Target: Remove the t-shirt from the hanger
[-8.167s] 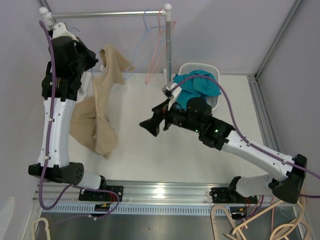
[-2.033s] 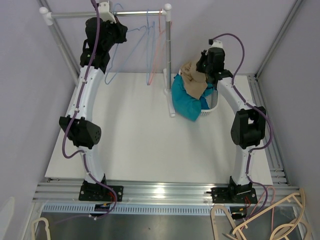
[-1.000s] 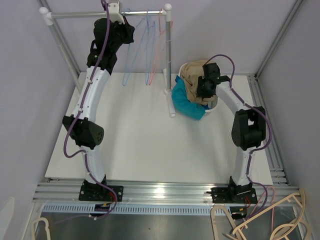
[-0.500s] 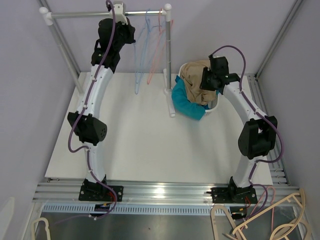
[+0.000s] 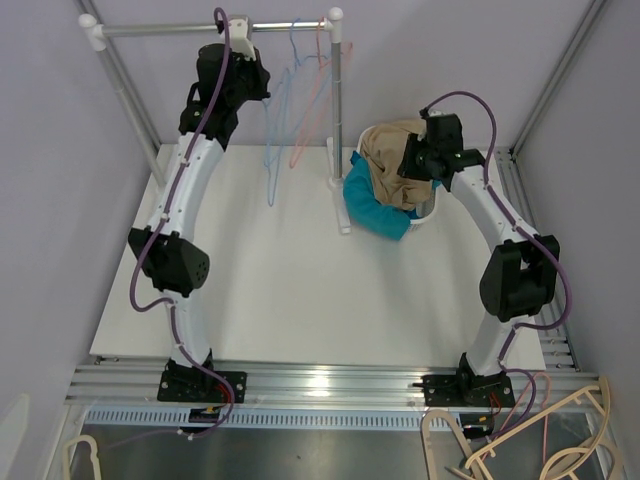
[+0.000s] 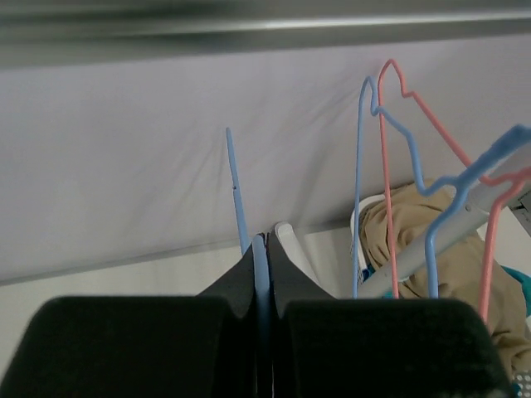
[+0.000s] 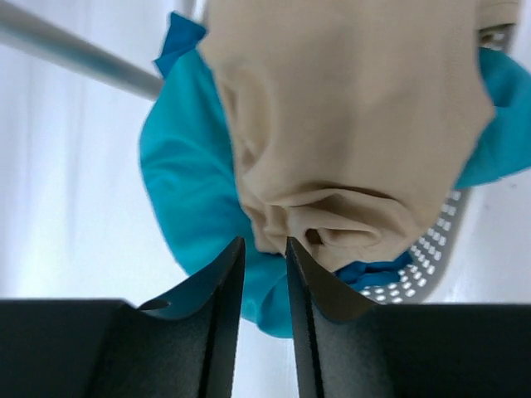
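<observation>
**T-shirt** (image 5: 385, 150): tan, off the hanger. It lies bunched in the white basket (image 5: 428, 210) at the far right of the table (image 5: 290, 290), on top of a teal garment (image 5: 370, 205). From above, the heap runs from the far rim towards the near right. Collar and hem cannot be told apart, so I cannot tell which way it points.

**Hanger** (image 6: 236, 191): blue wire, bare. From above it dangles from the left gripper (image 5: 252, 88), just under the rail (image 5: 170, 28). Its long axis slopes down and towards the near side, over the far edge of the table. I cannot tell whether its hook is on the rail.

**Views**
- Top view only: both arms and the whole basket.
- Left wrist only: the pinch on the wire. Spare hangers (image 6: 387, 191), blue and pink, are to the right, with the t-shirt (image 6: 415, 240) low behind them.
- Right wrist, close up: the folds of the t-shirt (image 7: 348, 124), the teal garment (image 7: 187, 166) spilling left and below it, and the perforated basket wall (image 7: 427, 257).

**Left gripper** (image 6: 261, 240): jaws pressed together on the blue wire, which rises from between the fingers.

**Right gripper** (image 7: 264, 245): over the basket. The jaws are a narrow slit apart with nothing between them. The tips are close to the near edge of the heap, but I cannot tell whether they touch it.
</observation>
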`<move>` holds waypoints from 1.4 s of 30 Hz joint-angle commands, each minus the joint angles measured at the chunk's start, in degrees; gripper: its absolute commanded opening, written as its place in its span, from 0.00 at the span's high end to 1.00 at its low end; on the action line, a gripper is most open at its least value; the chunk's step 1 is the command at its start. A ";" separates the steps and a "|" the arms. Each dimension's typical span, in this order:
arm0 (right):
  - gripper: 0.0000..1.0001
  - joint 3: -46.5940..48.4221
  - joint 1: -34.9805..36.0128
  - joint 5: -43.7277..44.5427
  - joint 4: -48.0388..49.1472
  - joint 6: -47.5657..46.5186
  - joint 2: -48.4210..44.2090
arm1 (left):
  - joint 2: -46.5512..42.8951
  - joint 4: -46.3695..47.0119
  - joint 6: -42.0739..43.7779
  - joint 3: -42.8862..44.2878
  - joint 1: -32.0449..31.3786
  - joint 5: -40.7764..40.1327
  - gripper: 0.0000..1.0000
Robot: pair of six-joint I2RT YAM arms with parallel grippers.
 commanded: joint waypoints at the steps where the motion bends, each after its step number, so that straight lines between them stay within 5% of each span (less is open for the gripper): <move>1: 0.68 -0.79 1.31 -7.77 3.72 -1.38 -2.57 | -7.21 -0.45 -1.00 -0.52 -0.83 0.17 0.99; 6: 0.57 -7.38 6.30 -10.26 15.41 -3.22 -9.32 | -8.71 -6.24 -0.04 3.08 -1.01 -3.35 1.00; 10: 0.33 -11.24 12.27 -9.30 21.04 -7.79 -14.70 | -10.73 -8.89 1.46 3.00 -1.01 -9.93 0.99; 15: 0.27 -17.13 20.72 -7.29 29.74 -12.63 -20.68 | -13.10 -11.88 -0.20 1.43 -1.09 -10.91 0.99; 21: 0.27 -13.02 29.86 -3.94 30.01 -11.76 -22.27 | -17.32 -13.28 -0.82 -2.54 -1.71 -16.96 0.99; 31: 0.34 -0.81 39.80 4.57 38.01 -5.61 -11.21 | -21.45 -16.62 -4.25 -7.37 -3.38 -21.19 1.00; 42: 0.40 25.30 44.73 13.37 25.53 -6.04 8.14 | -24.35 -17.76 -5.66 -10.27 -6.19 -22.78 0.99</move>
